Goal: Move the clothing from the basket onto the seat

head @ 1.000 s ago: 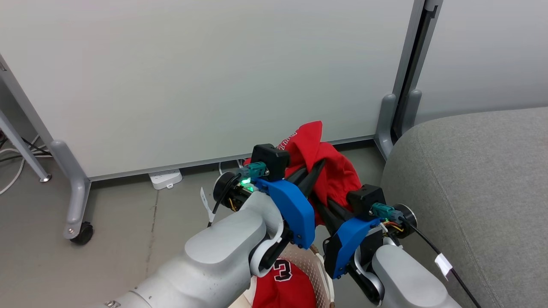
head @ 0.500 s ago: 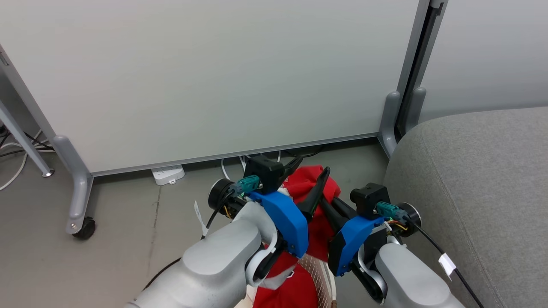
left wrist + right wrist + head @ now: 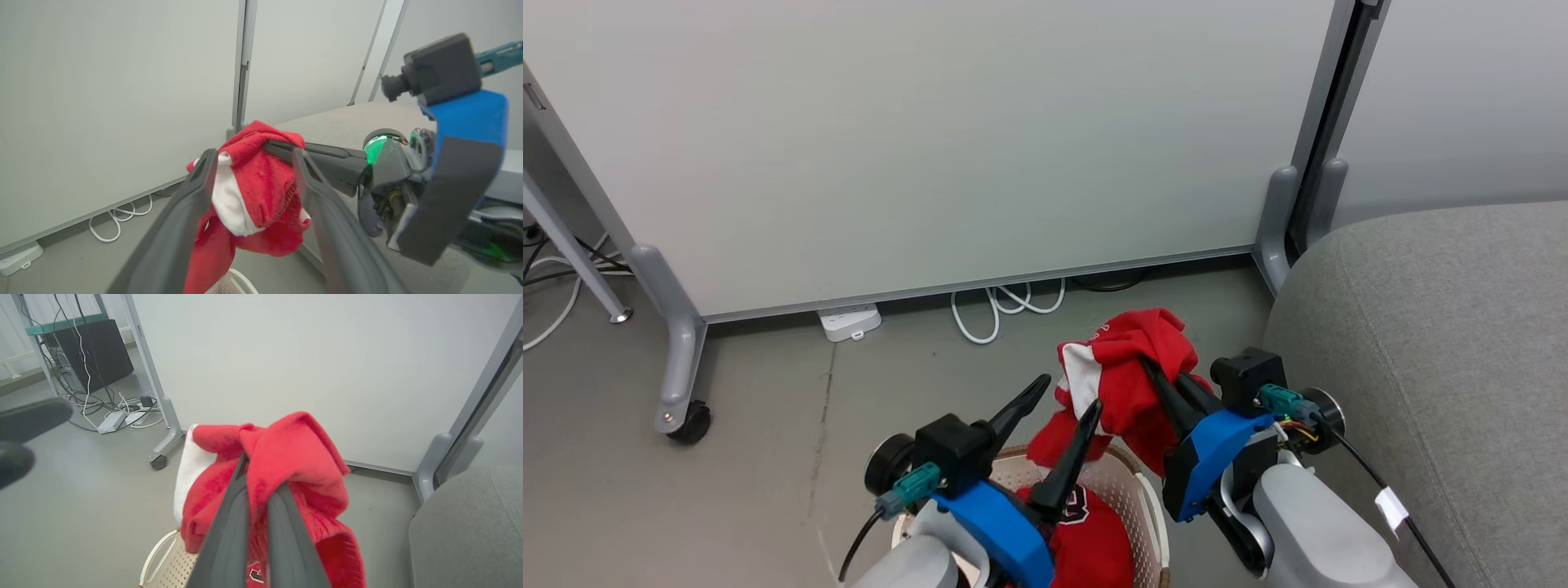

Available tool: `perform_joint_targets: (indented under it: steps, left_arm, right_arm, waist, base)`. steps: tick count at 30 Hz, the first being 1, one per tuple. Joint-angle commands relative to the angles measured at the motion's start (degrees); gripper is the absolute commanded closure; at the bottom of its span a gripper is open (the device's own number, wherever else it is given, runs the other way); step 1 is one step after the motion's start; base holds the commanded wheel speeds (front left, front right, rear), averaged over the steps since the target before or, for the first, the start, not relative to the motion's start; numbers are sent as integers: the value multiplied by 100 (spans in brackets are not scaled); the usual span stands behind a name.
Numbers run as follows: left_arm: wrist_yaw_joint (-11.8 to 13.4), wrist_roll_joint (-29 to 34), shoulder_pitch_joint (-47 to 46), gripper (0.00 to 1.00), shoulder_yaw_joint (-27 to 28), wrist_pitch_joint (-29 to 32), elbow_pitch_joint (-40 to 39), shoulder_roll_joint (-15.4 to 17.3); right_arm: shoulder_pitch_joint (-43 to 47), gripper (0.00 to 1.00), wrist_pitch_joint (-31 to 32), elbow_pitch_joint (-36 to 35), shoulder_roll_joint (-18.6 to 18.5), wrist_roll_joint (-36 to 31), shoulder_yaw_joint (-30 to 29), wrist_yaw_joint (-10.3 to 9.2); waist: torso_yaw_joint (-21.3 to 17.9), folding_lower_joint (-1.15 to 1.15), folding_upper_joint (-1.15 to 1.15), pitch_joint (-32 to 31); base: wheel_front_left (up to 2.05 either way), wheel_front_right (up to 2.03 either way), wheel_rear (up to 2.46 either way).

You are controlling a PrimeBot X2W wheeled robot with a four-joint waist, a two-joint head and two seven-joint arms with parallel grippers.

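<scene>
Finding: the right gripper (image 3: 1156, 374) was clamped on a red garment (image 3: 1131, 367), its two fingers pressed together into the bunched cloth; the garment hung in the air above the far edge of the basket (image 3: 1127, 490), its long axis dropping down from the grip, a white panel showing on its left side.

The seat (image 3: 1437, 343) lay directly to the right of that gripper, close by; the right arm was plainly the nearer, so by my judgement the coming move was a carry to the right, with enough height for the trailing cloth to pass over the seat's rounded edge.

The left gripper (image 3: 1068, 396) stood with fingers spread apart and nothing between them, just left of and nearer than the garment; whether a fingertip brushed the cloth could not be told.

A second red garment (image 3: 1094, 531), bearing a dark number, lay in the basket; that part of the task remained.

Change noted: a second ago both grippers were buried in the garment, held higher; half a second ago the left fingers had parted; the left arm has since dropped back to the near left; the head view had also shifted slightly.
</scene>
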Motion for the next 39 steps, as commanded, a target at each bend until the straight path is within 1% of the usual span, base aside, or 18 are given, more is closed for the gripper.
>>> perform_joint_targets:
  steps: [1,6,10,14,20,29,34,39]
  left_arm:
    - [-58,154,197,0,150,-17,-79,78]
    - [-232,763,862,0,786,-16,-436,158]
    - [-337,1076,1264,0,1227,-17,-610,179]
    - [-444,1326,1555,0,1527,-17,-691,132]
    - [-577,1591,1704,0,1764,-17,-642,16]
    - [-641,1778,1770,0,1987,-17,-559,-103]
    - [-661,1835,1819,0,2063,-18,-588,-103]
    - [-664,1890,1847,0,2072,-18,-599,-105]
  right_arm:
    - [95,100,-49,8,-12,-48,-36,-2]
    - [122,100,-42,-9,-12,-103,-122,-2]
    - [167,100,-27,-24,-12,-133,-175,-2]
    - [192,100,-7,-28,-12,-173,-234,-2]
    - [231,100,13,-60,-12,-207,-286,-2]
    - [245,100,52,-126,-12,-174,-213,-2]
    - [272,100,57,-144,-12,-125,-194,-2]
    - [254,100,52,-149,-12,-107,-172,-2]
  waist:
    - [7,0,0,3]
    - [18,0,0,8]
    - [29,0,0,-6]
    - [53,0,0,-28]
    - [89,0,0,-47]
    - [-6,0,0,-24]
    - [-196,0,0,15]
    - [-580,0,0,55]
  base:
    - [0,0,0]
    - [0,0,0]
    - [0,0,0]
    - [0,0,0]
    - [0,0,0]
    - [0,0,0]
    - [0,0,0]
    - [0,0,0]
